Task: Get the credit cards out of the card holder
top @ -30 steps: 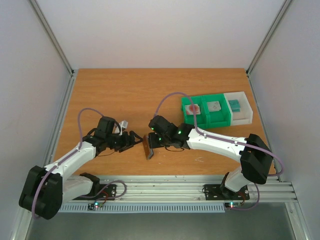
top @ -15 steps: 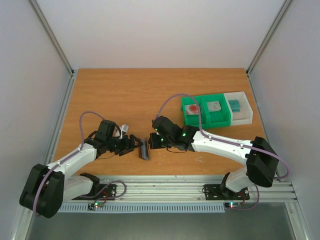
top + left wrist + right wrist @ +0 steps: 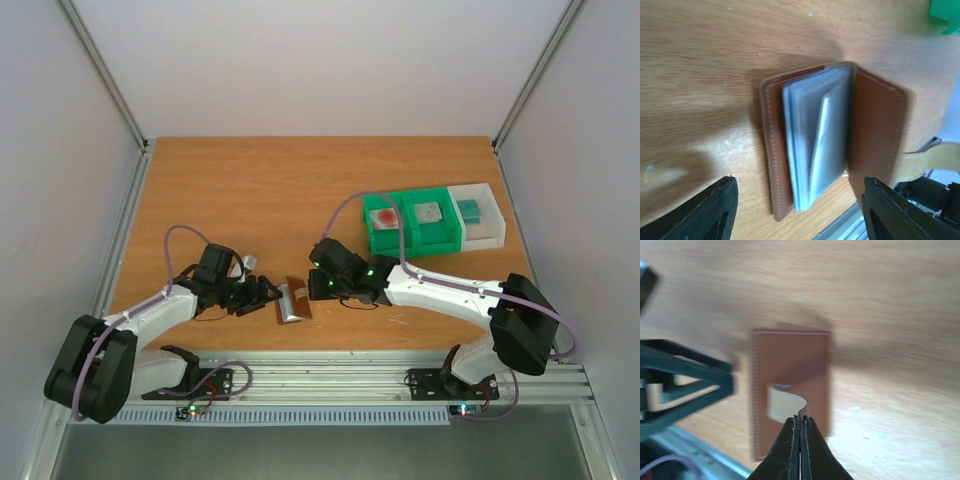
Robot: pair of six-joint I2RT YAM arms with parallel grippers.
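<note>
The table [image 3: 250, 190] ended only just near of where the card holder [image 3: 292, 303] lay open, so the biggest risk was a nudge toward the near side sliding it onto the metal rail [image 3: 330, 372]. The two arms met closely over the holder, and a careless swing could have knocked one into the other.

The left gripper [image 3: 797, 190] stood wide, one finger on each side of the holder and touching neither cover. Closing off-centre might have folded the covers together or crumpled the blue-grey sleeves [image 3: 817, 137]. The right gripper [image 3: 800, 420] was pinched tight on the tip of the closing tab [image 3: 785, 400], and so thin a strap looked likely to slip out under a pull.

Bare wood lay open to the far side and the left. The green bin [image 3: 415, 243] and white bin [image 3: 480, 237] sat side by side at the far right, holding the credit cards: pink [image 3: 385, 217], grey [image 3: 430, 212] and teal [image 3: 469, 209]. Whether any card remained in the sleeves could not be told.
</note>
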